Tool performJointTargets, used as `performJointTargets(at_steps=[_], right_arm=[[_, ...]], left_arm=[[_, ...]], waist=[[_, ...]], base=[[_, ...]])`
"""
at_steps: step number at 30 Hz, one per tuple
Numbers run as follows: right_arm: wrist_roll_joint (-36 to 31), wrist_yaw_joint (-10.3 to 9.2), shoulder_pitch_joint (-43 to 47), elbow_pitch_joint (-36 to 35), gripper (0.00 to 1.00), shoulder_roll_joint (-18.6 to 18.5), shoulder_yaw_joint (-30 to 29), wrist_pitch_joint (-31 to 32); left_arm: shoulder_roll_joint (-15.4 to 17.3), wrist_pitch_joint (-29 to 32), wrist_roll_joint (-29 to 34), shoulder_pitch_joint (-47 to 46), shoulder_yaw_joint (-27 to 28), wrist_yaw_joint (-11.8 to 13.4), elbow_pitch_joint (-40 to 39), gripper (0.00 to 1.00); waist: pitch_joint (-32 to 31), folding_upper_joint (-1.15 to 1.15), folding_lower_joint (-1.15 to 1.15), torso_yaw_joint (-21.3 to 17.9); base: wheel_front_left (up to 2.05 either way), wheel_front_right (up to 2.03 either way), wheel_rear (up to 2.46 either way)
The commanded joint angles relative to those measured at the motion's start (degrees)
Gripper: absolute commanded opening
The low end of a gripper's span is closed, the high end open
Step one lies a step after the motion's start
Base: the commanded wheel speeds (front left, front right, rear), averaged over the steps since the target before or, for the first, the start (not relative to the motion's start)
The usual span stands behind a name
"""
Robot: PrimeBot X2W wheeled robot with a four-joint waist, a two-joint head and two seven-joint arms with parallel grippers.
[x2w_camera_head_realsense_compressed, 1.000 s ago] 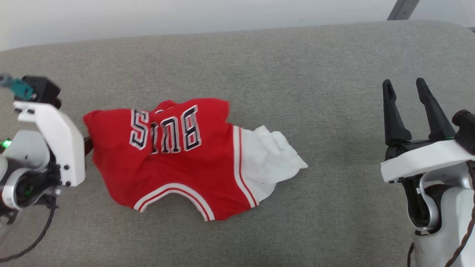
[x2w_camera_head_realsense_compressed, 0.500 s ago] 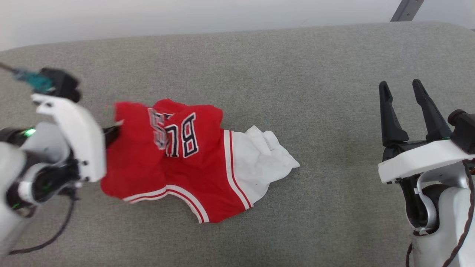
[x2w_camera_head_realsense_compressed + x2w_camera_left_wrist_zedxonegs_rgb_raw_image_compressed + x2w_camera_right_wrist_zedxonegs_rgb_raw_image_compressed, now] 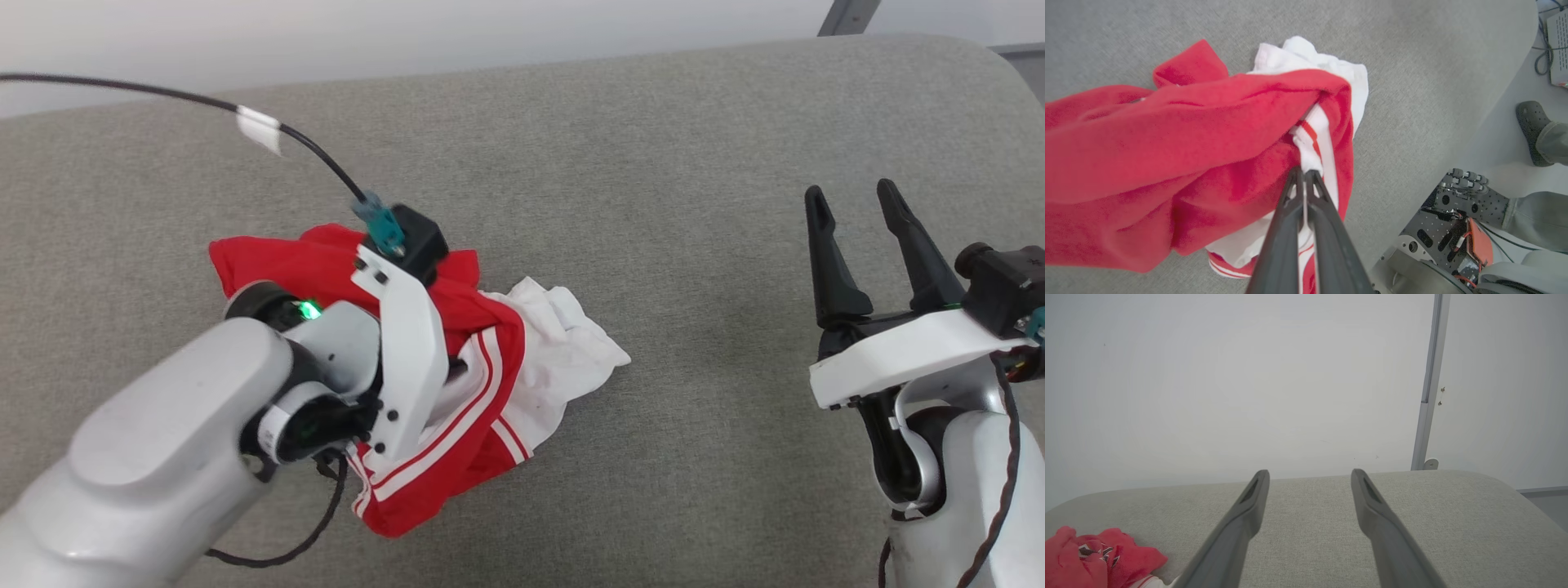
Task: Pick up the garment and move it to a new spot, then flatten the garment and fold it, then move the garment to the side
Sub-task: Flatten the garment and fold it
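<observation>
Letting go should come next, after the carry — the left gripper (image 3: pixel 1303 172) is pinched shut on the striped trim (image 3: pixel 1312 143) of the garment (image 3: pixel 1167 143), whose bulk lies bunched on the grey cushion (image 3: pixel 653 163), while the right gripper (image 3: pixel 849 194) stands spread wide and empty

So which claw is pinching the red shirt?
The left claw, shut on the shirt at its striped trim; the right claw stands open, holding nothing.

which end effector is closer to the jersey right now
Left. The left end effector is shut on the striped trim of the jersey, touching it. The right end effector stands open over the grey cushion, off to the jersey's right and clear of it.
</observation>
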Motion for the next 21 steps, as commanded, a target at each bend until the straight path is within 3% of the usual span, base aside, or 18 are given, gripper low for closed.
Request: performJointTargets(at_steps=[1, 3, 5, 6, 13, 21], right_arm=[[0.41, 0.0, -0.63, 0.21, 1.0, -0.01, 0.33, -0.42], [0.48, 0.0, -0.7, 0.53, 1.0, -0.01, 0.54, -0.58], [0.57, 0.0, -0.8, 0.81, 1.0, 0.0, 0.77, -0.78], [0.63, 0.0, -0.83, 0.92, 1.0, -0.01, 0.76, -0.82], [0.53, 0.0, -0.65, 0.77, 1.0, -0.01, 0.19, -0.92], [-0.08, 0.0, -1.0, -0.52, 1.0, -0.02, -0.63, -1.4]], left_arm=[[-1.0, -0.62, 1.36, 0.64, -1.07, -1.32, 2.06, 0.0], [-2.12, -1.17, 1.32, 1.16, -1.97, -2.34, 4.51, 0.0], [-3.01, -1.99, 1.54, 0.92, -2.21, -3.45, 6.64, 0.47], [-3.35, -2.34, 1.47, 0.8, -2.25, -3.99, 7.58, 1.0], [-2.6, -3.0, -0.68, -1.09, 0.32, -5.39, 8.54, 1.0], [1.57, 1.55, -2.66, -2.22, 1.65, -2.46, 4.79, 1.0]], waist=[[0.17, 0.0, 0.0, -0.49], [0.22, 0.0, 0.0, -0.73], [0.3, 0.0, 0.0, -0.9], [0.33, 0.0, 0.0, -0.9], [0.27, 0.0, 0.0, -0.36], [0.39, 0.0, 0.0, 0.67]], base=[[0.0, 0.0, 0.0], [0.0, 0.0, 0.0], [0.0, 0.0, 0.0], [0.0, 0.0, 0.0], [0.0, 0.0, 0.0], [0.0, 0.0, 0.0]])
